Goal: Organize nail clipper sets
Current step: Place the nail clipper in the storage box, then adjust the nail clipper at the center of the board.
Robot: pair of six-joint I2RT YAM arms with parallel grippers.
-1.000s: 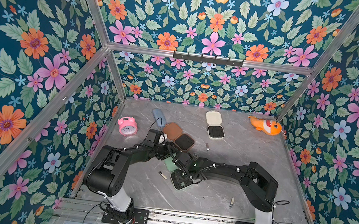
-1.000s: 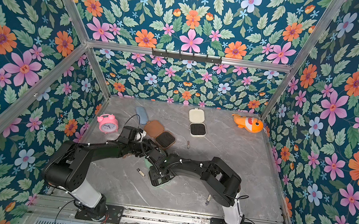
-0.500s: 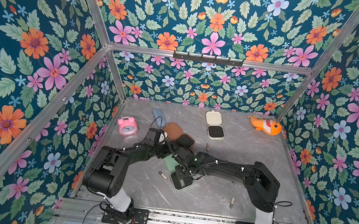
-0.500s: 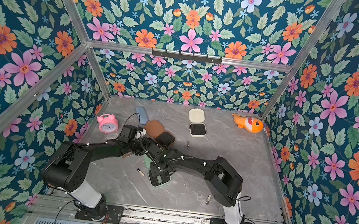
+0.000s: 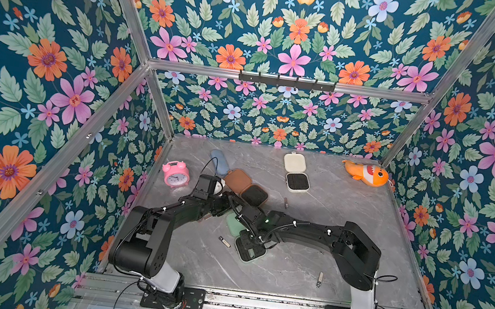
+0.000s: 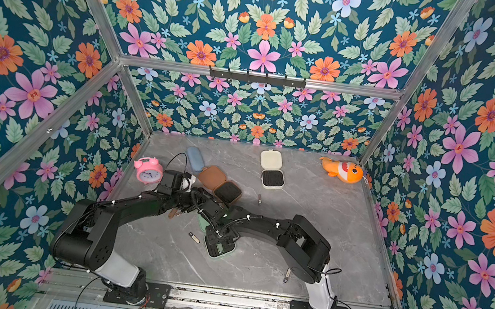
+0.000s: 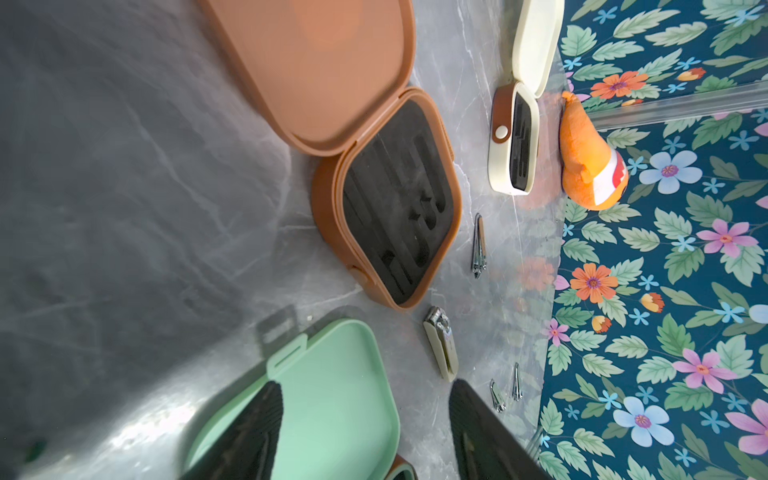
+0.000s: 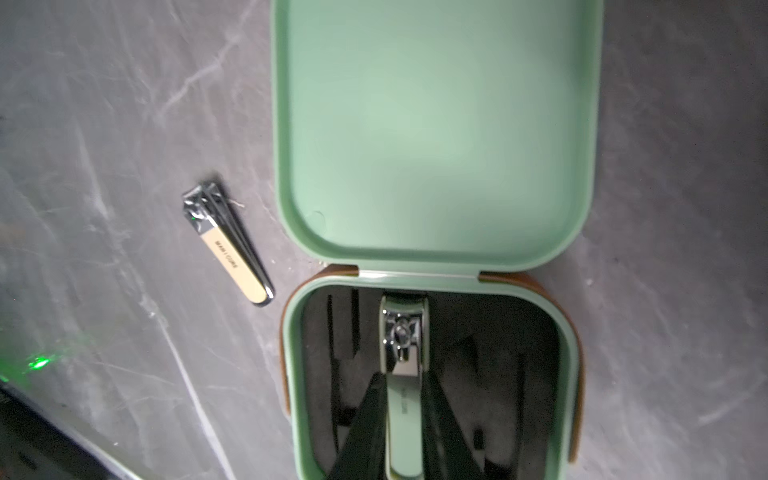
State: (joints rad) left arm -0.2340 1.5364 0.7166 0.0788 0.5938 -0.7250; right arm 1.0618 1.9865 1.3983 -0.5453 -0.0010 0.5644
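Right wrist cam tells me most of it: the green clipper (image 8: 405, 340) is sitting lengthwise in the middle slot of the black insert (image 8: 478, 353), metal head toward the hinge. My right pincer (image 8: 404, 382) is clamped on its slim sides, one finger each side. Gripping it along its length like that makes sense to me, since it lines the body up with the slot. I'd guess it's seated or nearly so, but I can't tell how deep it sits.

The mint case (image 8: 436, 145) lies wide open, lid flat on the worktop (image 5: 290, 265), so the whole insert is reachable from above. The other slots I can see look empty. Just beside the case, not touching it, lies the beige clipper (image 8: 230, 249), which by colour probably belongs in another case.

My left pincer (image 7: 365, 386) hangs over the mint lid with its jaws apart and nothing between them. I read that as being there to steady the case, though I can't tell if it touches the lid.

Further out, the brown case (image 5: 238, 180) and the cream case (image 5: 294, 163) are both open too, inserts showing. A silver clipper (image 7: 478, 245) lies loose near the brown one. The pink alarm clock (image 5: 176, 175), blue pouch (image 5: 218, 163) and orange fish toy (image 5: 367, 174) sit toward the back, out of my way.
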